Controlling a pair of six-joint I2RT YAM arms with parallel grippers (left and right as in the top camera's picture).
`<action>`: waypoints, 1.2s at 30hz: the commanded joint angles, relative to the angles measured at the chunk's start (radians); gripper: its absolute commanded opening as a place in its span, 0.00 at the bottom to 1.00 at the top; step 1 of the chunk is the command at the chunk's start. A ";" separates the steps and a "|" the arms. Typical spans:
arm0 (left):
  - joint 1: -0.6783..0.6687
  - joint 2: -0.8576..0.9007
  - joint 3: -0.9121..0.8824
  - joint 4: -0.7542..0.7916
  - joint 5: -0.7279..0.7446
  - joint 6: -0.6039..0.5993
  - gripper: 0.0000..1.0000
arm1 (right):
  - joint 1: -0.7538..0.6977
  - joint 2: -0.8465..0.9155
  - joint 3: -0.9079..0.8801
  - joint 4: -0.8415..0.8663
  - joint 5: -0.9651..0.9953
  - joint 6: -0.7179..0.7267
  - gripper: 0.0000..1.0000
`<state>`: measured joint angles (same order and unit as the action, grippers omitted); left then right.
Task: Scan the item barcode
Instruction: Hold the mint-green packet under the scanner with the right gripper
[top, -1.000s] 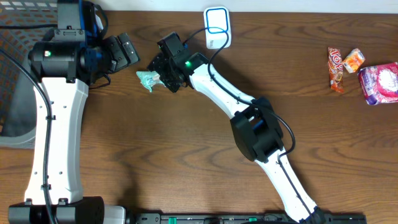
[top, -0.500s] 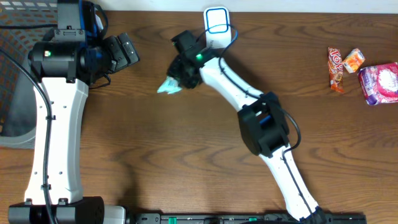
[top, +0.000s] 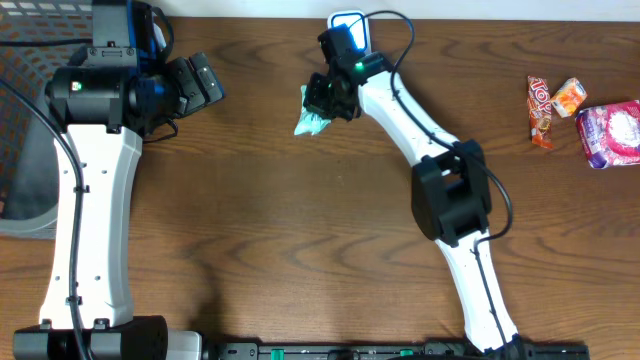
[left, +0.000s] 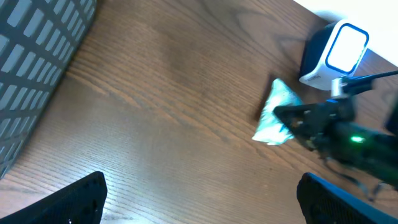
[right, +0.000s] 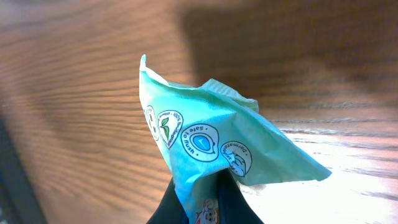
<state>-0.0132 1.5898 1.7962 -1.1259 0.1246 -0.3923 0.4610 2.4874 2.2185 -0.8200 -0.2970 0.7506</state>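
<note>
Teal, crinkled, sharp-cornered packet (right: 211, 146)

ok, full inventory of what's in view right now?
packet: 1, teal, held above the table just left of the scanner
barcode scanner: 1, white with blue-lit face, top centre
long wrapper: 1, red-orange, far right
small wrapper: 1, orange, beside the long wrapper
pouch: 1, pink and white, right edge
basket: 1, grey mesh, left edge
table: 1, brown wood, under everything
left gripper: 1, black, open and empty, top left
right gripper: 1, black, shut on the packet
</note>
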 joint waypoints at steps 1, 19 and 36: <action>0.005 0.005 0.000 -0.003 -0.006 0.006 0.98 | -0.034 -0.155 0.006 0.039 0.032 -0.120 0.01; 0.005 0.005 0.000 -0.003 -0.006 0.006 0.98 | -0.100 -0.116 0.006 0.269 0.361 -0.475 0.01; 0.005 0.005 0.000 -0.003 -0.006 0.006 0.98 | -0.256 -0.217 0.006 0.266 0.076 -0.471 0.01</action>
<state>-0.0132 1.5894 1.7962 -1.1259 0.1246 -0.3923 0.2630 2.3653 2.2158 -0.5667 -0.0406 0.2943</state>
